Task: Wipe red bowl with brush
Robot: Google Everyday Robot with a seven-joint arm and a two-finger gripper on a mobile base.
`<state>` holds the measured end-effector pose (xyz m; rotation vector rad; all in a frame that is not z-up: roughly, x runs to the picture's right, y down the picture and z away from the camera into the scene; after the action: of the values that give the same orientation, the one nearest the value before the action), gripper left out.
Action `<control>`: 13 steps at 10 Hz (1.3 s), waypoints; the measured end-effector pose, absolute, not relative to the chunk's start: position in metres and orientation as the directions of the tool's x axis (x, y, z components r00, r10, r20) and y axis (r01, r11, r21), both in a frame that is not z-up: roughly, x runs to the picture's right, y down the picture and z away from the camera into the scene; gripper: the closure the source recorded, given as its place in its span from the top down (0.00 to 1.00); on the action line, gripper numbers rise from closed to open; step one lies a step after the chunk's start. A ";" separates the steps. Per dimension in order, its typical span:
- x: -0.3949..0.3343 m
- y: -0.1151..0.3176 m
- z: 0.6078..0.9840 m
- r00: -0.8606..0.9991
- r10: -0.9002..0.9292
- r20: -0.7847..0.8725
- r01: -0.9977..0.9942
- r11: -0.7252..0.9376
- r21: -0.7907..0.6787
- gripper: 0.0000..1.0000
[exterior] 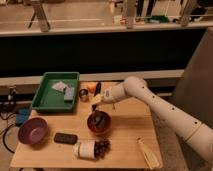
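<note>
1. Reaching in from the right of the frame, our arm (pixel 155 102) holds the gripper (pixel 98 101) just above the red bowl (pixel 108 126), near the middle of the table (pixel 131 132).
2. We see the gripper closed around the brush (pixel 98 90), which stands nearly upright, its black handle poking up above the gripper and its dark head down inside the bowl.
3. A purple bowl (pixel 32 131) sits at lower left, a green tray (pixel 42 106) at upper left, and a flat black block (pixel 65 138) between the bowls.
</note>
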<state>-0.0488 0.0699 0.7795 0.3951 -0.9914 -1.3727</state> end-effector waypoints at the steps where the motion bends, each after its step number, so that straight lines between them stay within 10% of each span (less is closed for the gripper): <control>1: -0.046 0.072 0.783 -0.104 -0.929 0.356 0.626 0.217 0.749 0.08; 13: -0.033 0.067 0.787 -0.175 -0.943 0.284 0.590 0.130 0.797 0.08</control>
<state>-0.0331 0.0666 0.7872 0.4631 -1.0138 -1.4506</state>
